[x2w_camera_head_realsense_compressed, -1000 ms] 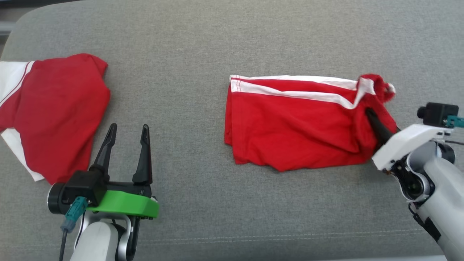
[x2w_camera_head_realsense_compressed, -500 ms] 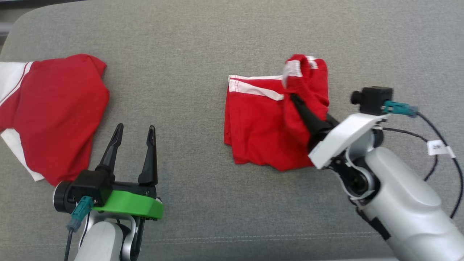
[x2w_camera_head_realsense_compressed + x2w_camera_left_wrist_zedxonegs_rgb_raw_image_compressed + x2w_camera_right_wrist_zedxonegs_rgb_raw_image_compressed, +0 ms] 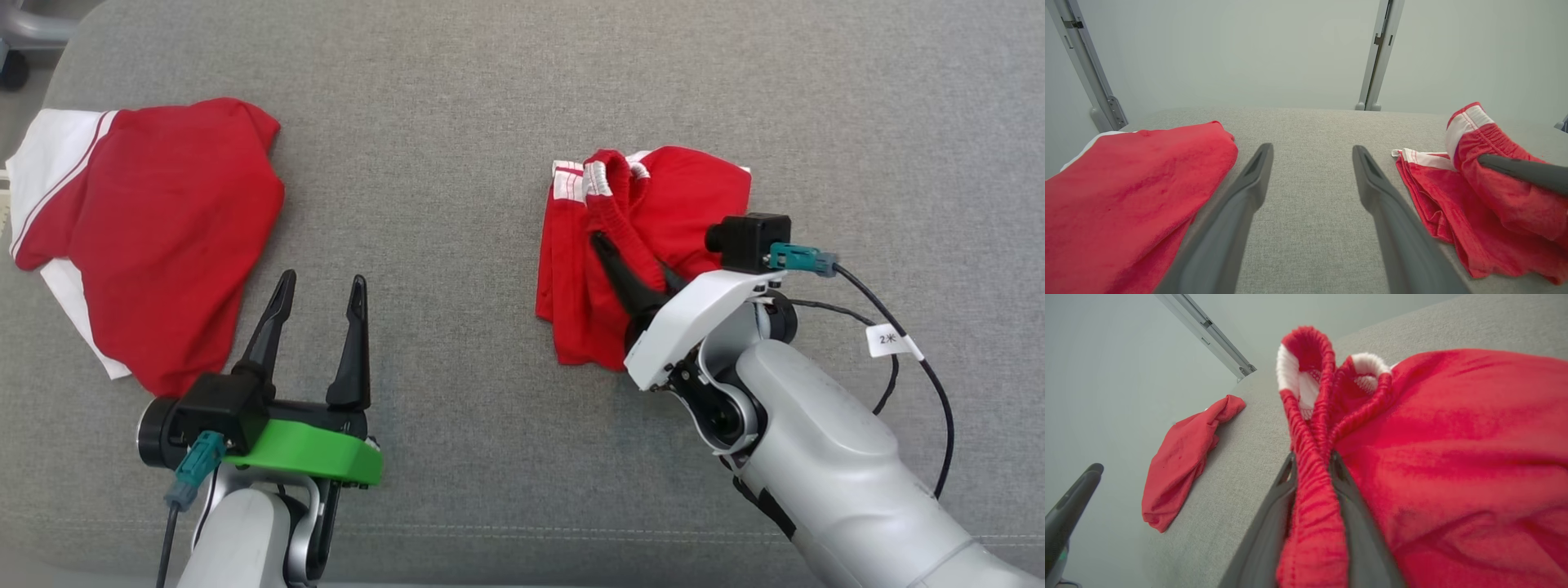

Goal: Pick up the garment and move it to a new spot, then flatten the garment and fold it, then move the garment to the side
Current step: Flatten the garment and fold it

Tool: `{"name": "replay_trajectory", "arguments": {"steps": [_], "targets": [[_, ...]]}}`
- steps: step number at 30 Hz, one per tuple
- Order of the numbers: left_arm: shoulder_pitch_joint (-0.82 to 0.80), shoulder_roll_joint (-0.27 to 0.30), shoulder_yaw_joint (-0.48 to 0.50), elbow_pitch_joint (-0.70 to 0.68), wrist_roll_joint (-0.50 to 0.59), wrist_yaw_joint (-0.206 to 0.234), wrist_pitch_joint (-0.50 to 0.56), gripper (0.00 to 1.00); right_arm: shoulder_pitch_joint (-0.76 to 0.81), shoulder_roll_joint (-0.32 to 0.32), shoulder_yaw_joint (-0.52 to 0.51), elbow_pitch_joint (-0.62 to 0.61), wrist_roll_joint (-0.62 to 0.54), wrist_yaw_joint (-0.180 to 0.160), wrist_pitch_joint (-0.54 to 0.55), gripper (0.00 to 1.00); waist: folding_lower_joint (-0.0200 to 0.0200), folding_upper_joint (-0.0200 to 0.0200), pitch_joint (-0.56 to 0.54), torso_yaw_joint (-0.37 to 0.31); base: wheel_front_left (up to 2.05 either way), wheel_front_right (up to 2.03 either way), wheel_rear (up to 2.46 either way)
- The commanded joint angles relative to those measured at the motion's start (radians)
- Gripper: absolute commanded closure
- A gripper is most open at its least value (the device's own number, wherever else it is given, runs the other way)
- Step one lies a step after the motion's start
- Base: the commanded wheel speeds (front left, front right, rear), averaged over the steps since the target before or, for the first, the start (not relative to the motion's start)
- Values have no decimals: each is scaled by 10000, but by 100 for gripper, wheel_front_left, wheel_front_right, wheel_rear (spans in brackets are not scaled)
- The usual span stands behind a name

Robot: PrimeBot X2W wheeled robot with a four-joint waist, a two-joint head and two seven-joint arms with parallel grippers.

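The garment, red shorts with white trim, lies folded over itself on the grey cushion right of centre. My right gripper is opening on its gathered waistband, which loops up over the left half of the shorts. In the right wrist view the waistband is between the two fingers of the right gripper, with the rest of the garment spread to the right. My left gripper stands open at the lower left, holding nothing. From the left wrist, the left gripper points at bare cushion, the garment to its right.
A second red and white garment lies at the left edge of the grey cushion, close to my left gripper. A cable with a white tag hangs off my right wrist. Metal posts stand behind the cushion.
My right gripper carried the waistband end leftward over the shorts, folding them roughly in half. The left gripper stayed open. The head camera shifted a little.
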Motion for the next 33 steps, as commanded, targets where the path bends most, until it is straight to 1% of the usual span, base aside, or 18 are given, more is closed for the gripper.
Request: {"name": "replay_trajectory", "arguments": {"steps": [1,4,8,11,14,17,20,23,26,28,32,33], "targets": [[-139,-20,15,9,76,-35,-8,0,-160,59,45,65,-34,0,-90,0,0,0,26,10,0,0,0],[-101,-21,87,5,102,-26,-8,0,-196,175,201,65,104,0,-198,0,0,0,49,-29,0,0,0],[-62,-23,174,10,137,-32,-8,0,-79,164,471,-452,359,0,-404,0,0,0,18,-115,0,0,0],[-44,-4,241,-14,181,-25,-8,0,155,-112,588,-1118,432,0,-802,0,0,0,-37,-200,0,0,0],[23,35,336,-55,203,41,-8,0,370,-568,368,-1719,4,0,-1365,0,0,0,-135,-312,0,0,0],[120,111,502,-169,226,124,-8,0,780,-909,-261,-2131,-802,0,-1657,0,0,0,-249,-458,0,0,0],[202,213,656,-302,290,228,-8,0,1285,-1124,-1362,-2585,-1893,0,-1744,0,0,0,-362,-616,0,0,0],[326,332,808,-400,296,347,-8,0,2007,-1046,-2706,-3398,-3263,0,-1736,0,0,0,-469,-742,0,0,0],[449,414,913,-501,324,453,-8,0,2811,-854,-3736,-4076,-4376,0,-1736,0,0,0,-596,-834,0,0,0],[560,439,929,-575,347,529,-8,0,3261,-716,-4199,-4348,-4826,0,-1736,0,0,0,-701,-894,0,0,0],[833,506,941,-692,311,626,35,0,4058,-551,-4634,-4648,-5421,0,-1737,0,0,0,-931,-983,0,0,0],[833,506,941,-692,311,626,35,0,4058,-551,-4634,-4648,-5421,0,-1737,0,0,0,-931,-983,0,0,0]]}}
